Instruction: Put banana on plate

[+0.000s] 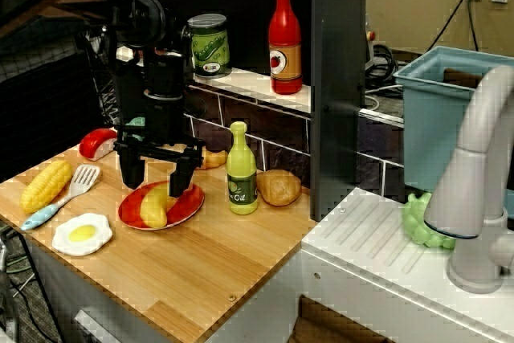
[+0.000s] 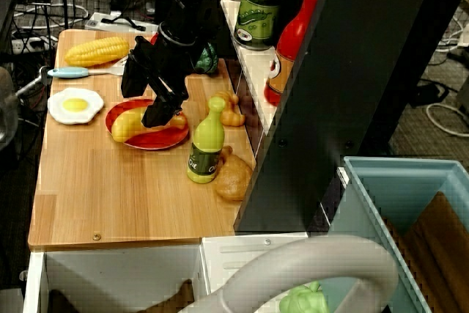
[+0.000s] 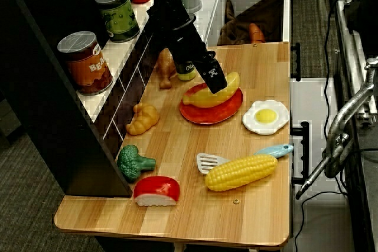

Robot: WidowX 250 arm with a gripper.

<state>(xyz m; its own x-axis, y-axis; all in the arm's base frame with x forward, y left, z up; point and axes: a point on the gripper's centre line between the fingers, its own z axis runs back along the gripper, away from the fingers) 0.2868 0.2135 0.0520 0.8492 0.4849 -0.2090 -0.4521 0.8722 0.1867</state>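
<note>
Banana (image 1: 154, 207) looks like light, stiff, smooth plastic, so it may slip; the thick middle is the best place to hold it. It is plain yellow, stubby and curved, and lies on the red plate (image 1: 189, 205). Above it the gripper (image 1: 157, 173) hangs with fingers wide apart, holding nothing.

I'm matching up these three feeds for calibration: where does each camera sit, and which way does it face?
Front view: high at the counter's front, facing the back shelf; the arm and open pincer stand over the banana on the plate.
Sink-end view: high beside the faucet, looking down along the counter; arm and pincer show.
Far-end view: high at the opposite end, looking back toward the sink; arm and pincer show.
All three share pincer, banana and plate.
</note>
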